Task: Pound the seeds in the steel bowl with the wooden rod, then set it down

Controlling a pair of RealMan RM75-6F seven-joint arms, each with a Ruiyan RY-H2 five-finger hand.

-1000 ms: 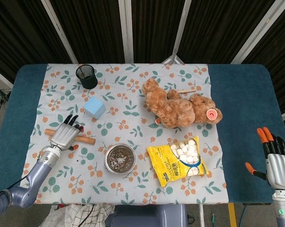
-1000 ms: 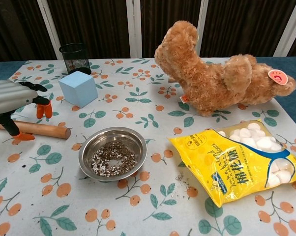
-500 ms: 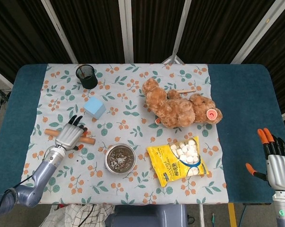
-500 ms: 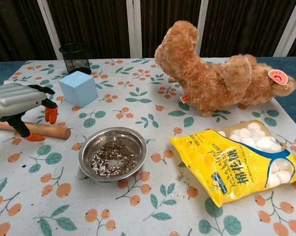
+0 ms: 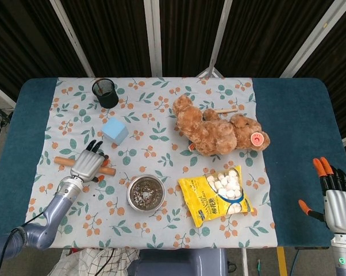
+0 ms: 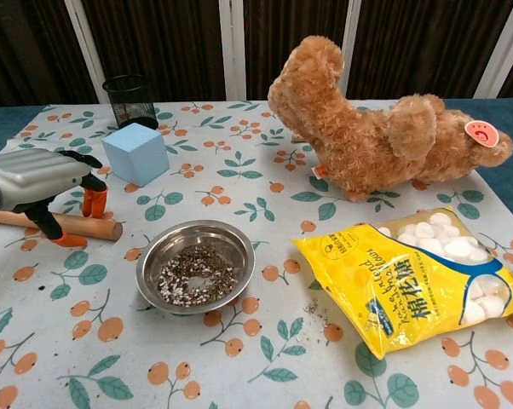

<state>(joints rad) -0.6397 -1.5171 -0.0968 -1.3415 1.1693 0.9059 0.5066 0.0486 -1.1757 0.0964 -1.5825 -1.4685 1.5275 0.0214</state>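
Left hand: left hand (image 6: 37, 181) hovered over the wooden rod (image 6: 65, 224), its orange-tipped fingers (image 6: 94, 203) straddling the shaft, one pad down on each side; it had not clenched, and the grasp looked unfinished, so it was grasping nothing yet.
Wooden rod: lay flat on the surface (image 5: 161, 146), just left of the steel bowl, its rounded end pointing toward the bowl; in the head view the left hand (image 5: 87, 164) covered its middle and both ends of the rod (image 5: 62, 161) showed.
Steel bowl: steel bowl (image 6: 196, 265) sat near the front edge with the seeds (image 6: 195, 277) spread across its bottom, apparently not yet pounded.
Right hand: right hand (image 5: 334, 198) was held off the cloth at the far right, fingers apart, released and holding nothing.
Step in hand: judged to be the pickup of the rod, the first step; pounding and setting down remained.
Next move: it called for closing the fingers around the shaft firmly enough to lift it, then tilting the rod upright over the bowl.
Around: a blue cube (image 6: 136, 152) and a black mesh cup (image 6: 130, 100) stood behind the hand; a teddy bear (image 6: 376, 136) and a yellow marshmallow bag (image 6: 418, 285) lay to the right.
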